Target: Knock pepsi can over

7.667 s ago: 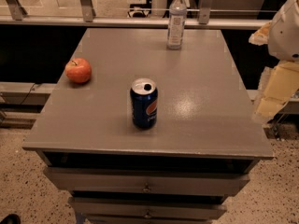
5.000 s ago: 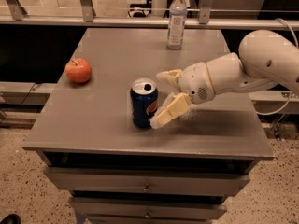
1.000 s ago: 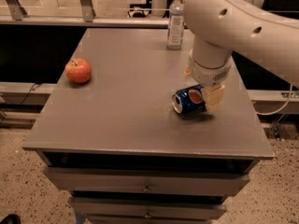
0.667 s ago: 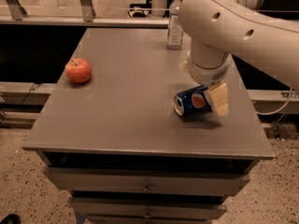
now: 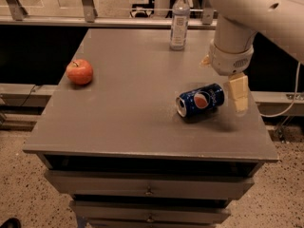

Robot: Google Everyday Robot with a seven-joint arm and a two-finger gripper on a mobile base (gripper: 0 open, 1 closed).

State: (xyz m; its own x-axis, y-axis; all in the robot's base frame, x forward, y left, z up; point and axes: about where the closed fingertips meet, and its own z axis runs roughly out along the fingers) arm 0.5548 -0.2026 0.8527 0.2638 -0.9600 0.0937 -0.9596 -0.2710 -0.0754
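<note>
Grey table over drawers: pepsi can lies on its side near the right edge, silver top facing front-left. Gripper hangs just right of the can, fingers spread wide, holding nothing. Apple sits far left, water bottle upright at the back edge.

One camera, high off the front edge of the table, looks down toward the far edge, fairly near; the gripper hangs by the right edge.
</note>
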